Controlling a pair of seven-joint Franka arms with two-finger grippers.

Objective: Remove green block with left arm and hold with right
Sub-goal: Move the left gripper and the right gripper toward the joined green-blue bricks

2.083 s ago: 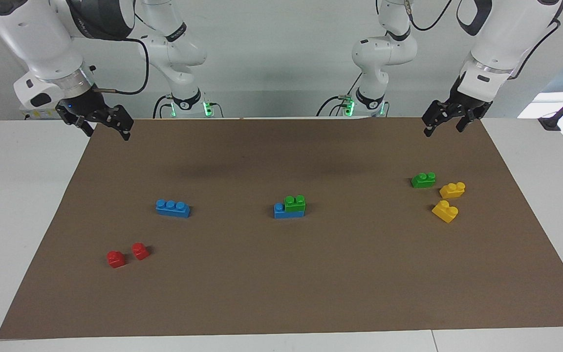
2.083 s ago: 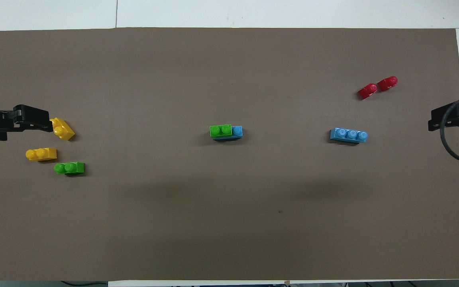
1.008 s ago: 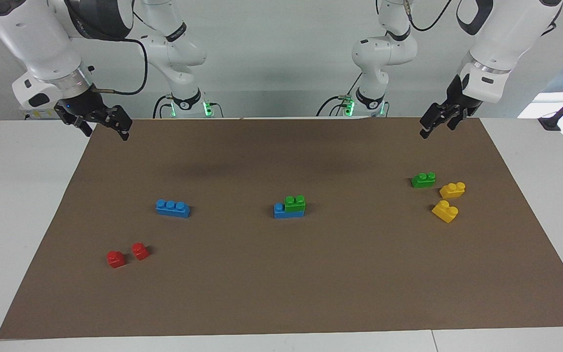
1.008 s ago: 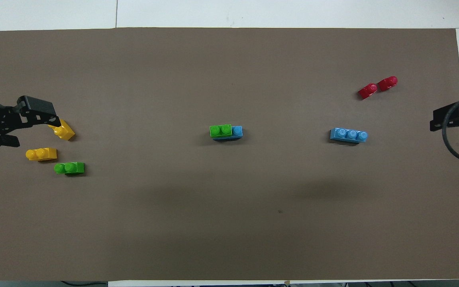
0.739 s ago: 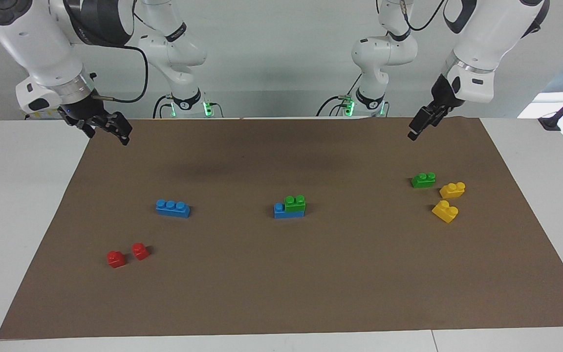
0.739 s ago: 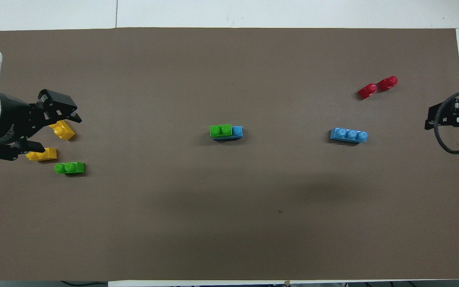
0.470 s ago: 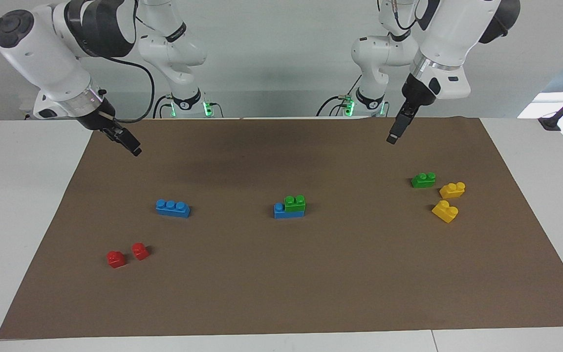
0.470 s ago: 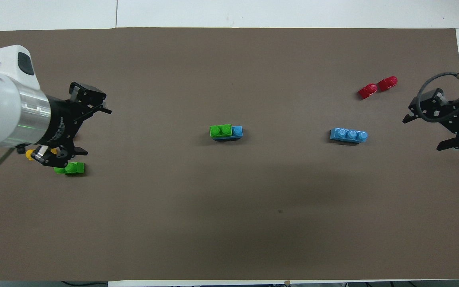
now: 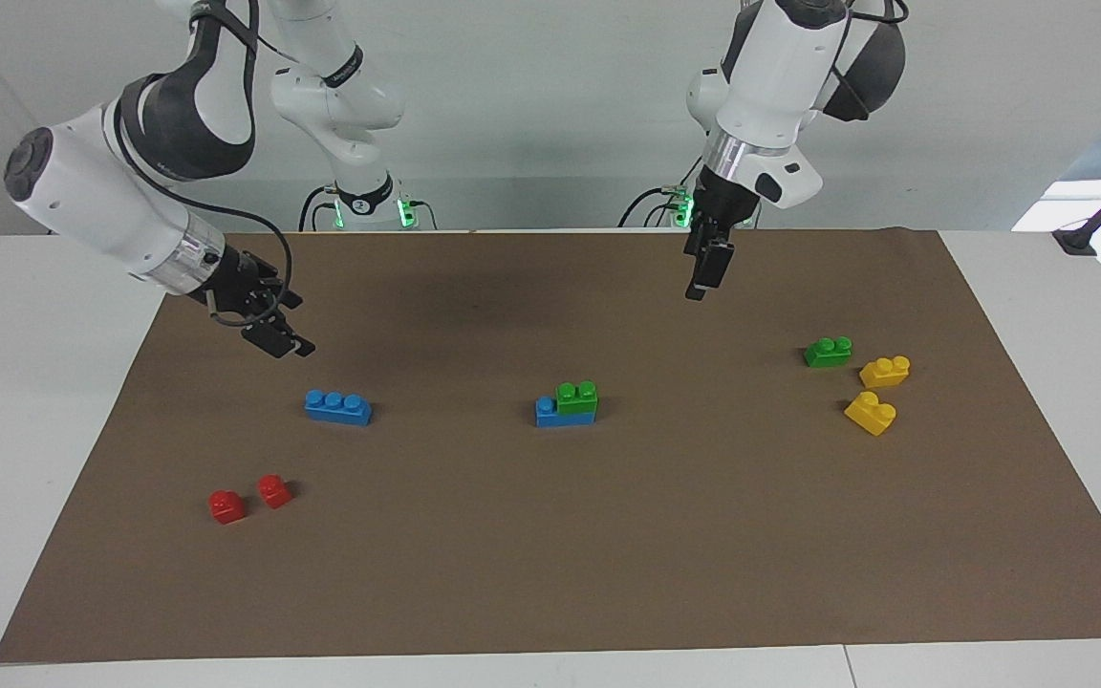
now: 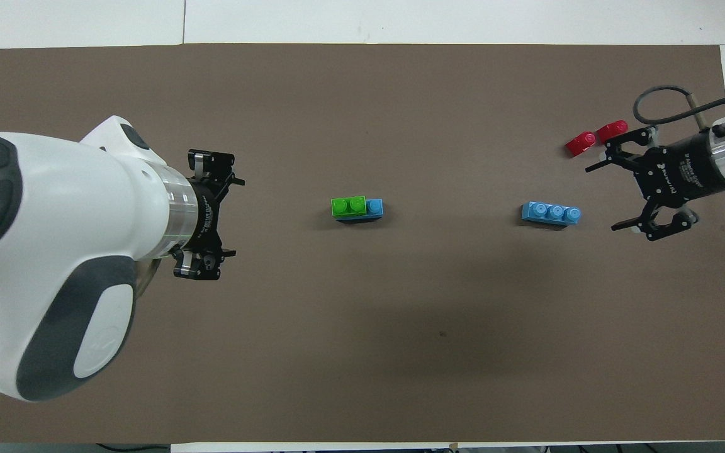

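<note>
A green block (image 9: 576, 397) with two studs sits pressed onto one end of a blue brick (image 9: 550, 414) at the mat's middle; both also show in the overhead view, the green block (image 10: 348, 206) and the blue brick (image 10: 374, 206). My left gripper (image 9: 701, 285) hangs open and empty above the mat, between that stack and the left arm's end; it also shows in the overhead view (image 10: 235, 218). My right gripper (image 9: 285, 342) is open and empty, high above the mat near the right arm's end; it also shows in the overhead view (image 10: 605, 197).
A second green block (image 9: 828, 352) and two yellow bricks (image 9: 885, 371) (image 9: 870, 413) lie toward the left arm's end, hidden under the left arm in the overhead view. A loose blue three-stud brick (image 9: 338, 406) and two red pieces (image 9: 226, 505) (image 9: 274, 490) lie toward the right arm's end.
Both arms have swung in from the table's ends toward the middle and lowered. The left gripper has passed over the yellow and green bricks. No brick has moved.
</note>
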